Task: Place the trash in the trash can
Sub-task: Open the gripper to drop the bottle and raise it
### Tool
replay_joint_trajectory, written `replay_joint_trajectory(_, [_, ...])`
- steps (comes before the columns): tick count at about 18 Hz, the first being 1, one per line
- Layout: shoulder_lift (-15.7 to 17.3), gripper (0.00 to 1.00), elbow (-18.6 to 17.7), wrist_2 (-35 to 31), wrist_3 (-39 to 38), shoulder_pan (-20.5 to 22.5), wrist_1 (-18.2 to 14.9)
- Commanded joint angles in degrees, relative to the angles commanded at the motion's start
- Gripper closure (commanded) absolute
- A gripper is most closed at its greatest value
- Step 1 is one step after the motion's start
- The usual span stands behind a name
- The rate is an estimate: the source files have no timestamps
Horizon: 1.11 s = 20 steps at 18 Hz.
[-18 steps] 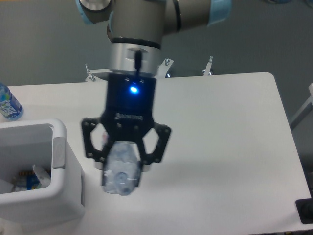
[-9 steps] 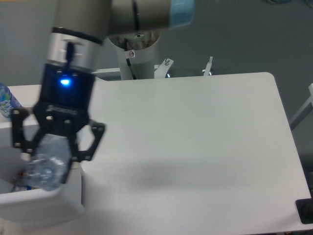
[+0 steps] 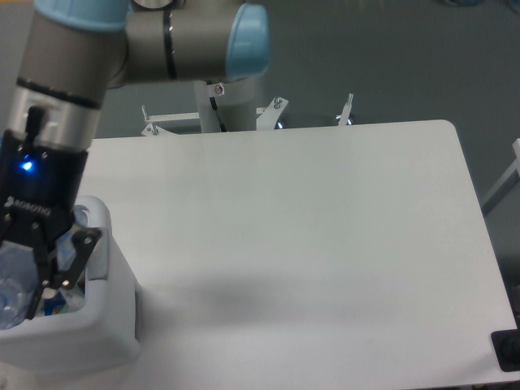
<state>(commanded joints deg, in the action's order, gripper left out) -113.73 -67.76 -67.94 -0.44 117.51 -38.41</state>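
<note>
My gripper (image 3: 18,280) hangs over the opening of the trash can (image 3: 104,244), a boxy white bin at the table's front left corner. It is shut on the clear crushed plastic bottle (image 3: 11,284), which sits between the black fingers (image 3: 71,253) at the frame's left edge, above the bin's inside. A small scrap of blue and yellow (image 3: 55,303) shows inside the bin beside the right finger. The crumpled white wrapper is hidden; the arm and gripper cover most of the bin's inside.
The white table (image 3: 309,227) runs right to a rounded far corner. Metal brackets (image 3: 349,110) and the arm's base post (image 3: 227,110) stand behind its back edge. A dark object (image 3: 508,349) sits at the front right corner.
The gripper has carried the bottle leftward from the middle of the table, past the bin's right rim, to above the bin's opening. The arm now covers the back left corner.
</note>
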Motion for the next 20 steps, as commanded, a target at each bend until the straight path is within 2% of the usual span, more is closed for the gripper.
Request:
replay_joint_trajectory(1, [0.0,0.34,-0.09,0.0,0.09,-0.09,0.0])
replay_joint_trajectory(2, [-0.09,0.2,0.0,0.0,0.17,-0.09,0.09])
replay_joint_trajectory(3, [-0.18,0.0,0.0,0.0,1.13,-0.09,0.17])
replay_joint_trajectory(5, [-0.35,0.0,-0.09,0.0,3.51,-0.09,0.09])
replay_joint_trajectory(11, [0.17,0.0,-0.35,-2.54,3.51,0.61,0.0])
replay_joint_trajectory(13, [0.44,0.0,-0.18,-5.61,3.78,2.01,-0.09])
replay_joint_trajectory(16, [2.54,0.0,-0.62,-13.42,4.3,4.47,-0.53])
replay_joint_trajectory(18, [2.9,0.0,-1.23,-17.65,8.59,5.53,-0.7])
replay_joint_trajectory(20, [4.82,0.0,-2.72,-21.16,15.43,7.46,-1.75])
